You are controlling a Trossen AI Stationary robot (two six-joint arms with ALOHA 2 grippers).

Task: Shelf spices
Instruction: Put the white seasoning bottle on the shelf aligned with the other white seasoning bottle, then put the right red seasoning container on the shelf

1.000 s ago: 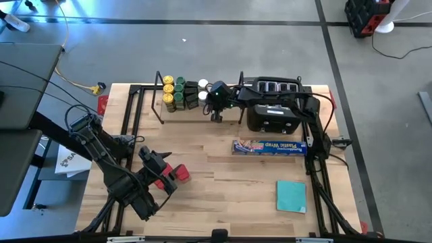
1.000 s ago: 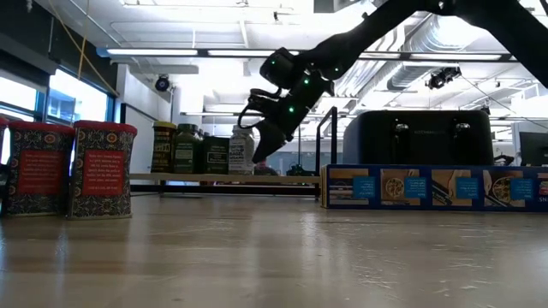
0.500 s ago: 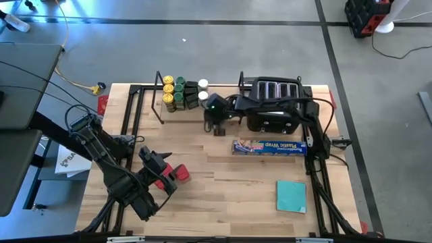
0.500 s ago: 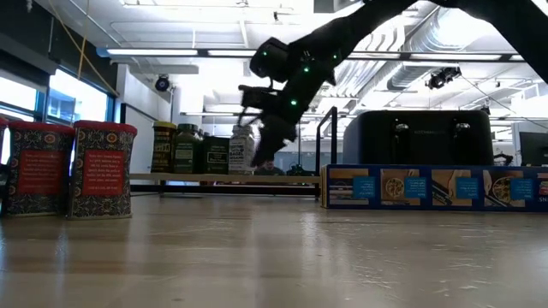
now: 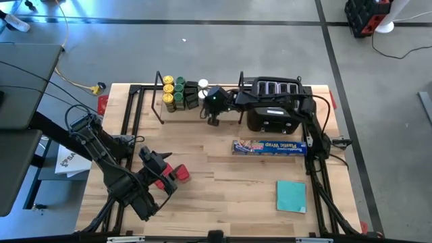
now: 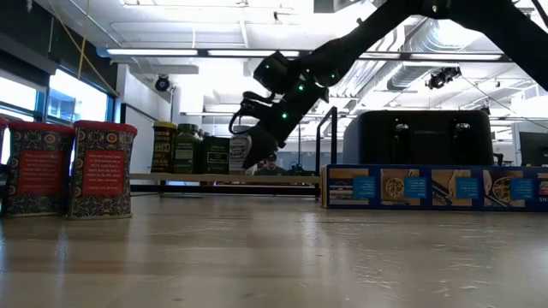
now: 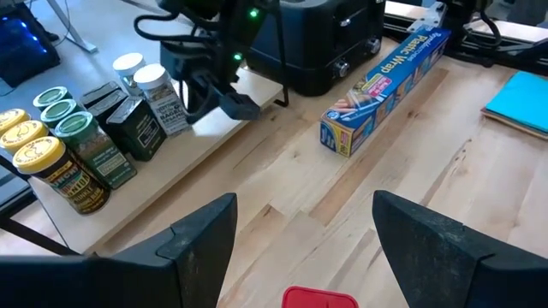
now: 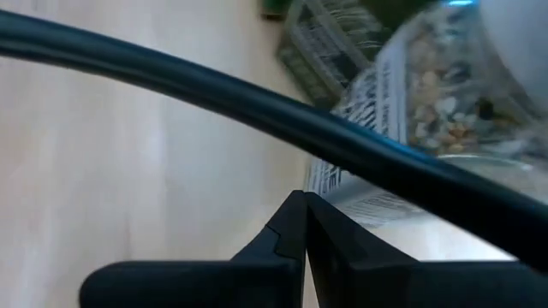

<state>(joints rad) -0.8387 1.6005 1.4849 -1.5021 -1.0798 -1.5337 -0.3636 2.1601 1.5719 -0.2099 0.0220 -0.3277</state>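
A: Item one, the shelf [image 5: 160, 111]?
B: Black rod rack with a light wooden floor, at the far edge of the table [image 5: 223, 196], just left of the black toaster [image 5: 273, 108].

A: Spices on it?
B: Yellow-lidded jars [image 7: 53, 171] at the left end, green-lidded jars [image 7: 86, 145] beside them, small black containers [image 7: 128, 120] next, then two white-capped jars [image 7: 158, 94]. All upright, packed close together.

A: Spices off it?
B: Two red square tins [image 6: 68, 169], upright and side by side on the table at the near left. One red tin [image 5: 179, 174] shows from above, just beside the left gripper.

A: Right gripper [image 5: 213, 120]?
B: At the shelf's front edge, just right of the white-capped jars, pointing down. Fingers pressed together, nothing between them; the robot's own black cable crosses its wrist view in front of a white-capped jar.

A: Left gripper [image 5: 158, 165]?
B: Near left of the table, above the red tins. Fingers [image 7: 201, 235] spread wide, holding nothing.

A: Other stock?
B: Blue plastic-wrap box [image 5: 268, 146] lying in front of the toaster; flat teal square [image 5: 291, 196] at near right.
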